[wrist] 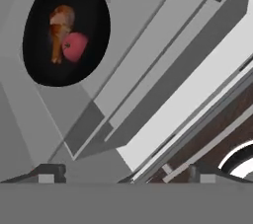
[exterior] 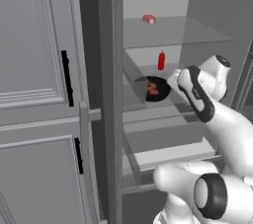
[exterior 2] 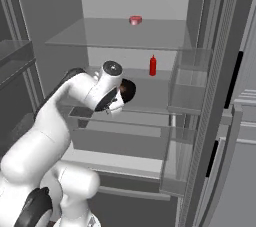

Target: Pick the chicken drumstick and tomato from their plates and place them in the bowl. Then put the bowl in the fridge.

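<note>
The dark bowl rests on a glass shelf inside the grey fridge. In the hand view the bowl lies at the upper left, and the brown chicken drumstick and the red tomato sit inside it, touching each other. My gripper is open, with its fingertips wide apart and nothing between them. It stands just in front of the bowl and clear of it. The plates are out of view.
A red bottle stands at the back of the bowl's shelf. A small pink thing lies on the shelf above. Panelled cabinets with black handles stand left of the fridge. Clear door bins hang on the right.
</note>
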### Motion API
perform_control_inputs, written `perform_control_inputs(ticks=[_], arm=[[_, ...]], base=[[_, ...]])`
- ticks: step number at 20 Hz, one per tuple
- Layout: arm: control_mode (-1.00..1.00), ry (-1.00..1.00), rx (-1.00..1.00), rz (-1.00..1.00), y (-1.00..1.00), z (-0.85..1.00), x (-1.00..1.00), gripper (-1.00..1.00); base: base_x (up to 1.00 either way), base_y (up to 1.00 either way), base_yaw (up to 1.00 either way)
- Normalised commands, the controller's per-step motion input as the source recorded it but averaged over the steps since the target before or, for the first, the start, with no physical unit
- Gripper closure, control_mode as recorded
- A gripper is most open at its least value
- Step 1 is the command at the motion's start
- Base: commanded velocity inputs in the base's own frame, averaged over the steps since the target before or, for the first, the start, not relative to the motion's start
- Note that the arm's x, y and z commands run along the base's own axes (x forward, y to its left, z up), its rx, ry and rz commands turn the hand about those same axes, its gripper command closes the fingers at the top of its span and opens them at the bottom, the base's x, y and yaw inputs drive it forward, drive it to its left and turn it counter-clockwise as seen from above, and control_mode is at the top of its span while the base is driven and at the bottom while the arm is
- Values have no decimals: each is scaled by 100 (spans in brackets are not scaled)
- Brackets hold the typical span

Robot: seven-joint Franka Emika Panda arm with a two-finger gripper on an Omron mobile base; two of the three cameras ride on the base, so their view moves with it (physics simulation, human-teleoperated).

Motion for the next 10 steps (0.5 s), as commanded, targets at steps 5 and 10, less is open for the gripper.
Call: perform_control_inputs(ticks=[5,10], arm=[[-100,0,-31,29,21,29,-100,-100],[-100,0,-29,28,-2,4,-100,-100]], base=[[0,0,0],[0,0,0]])
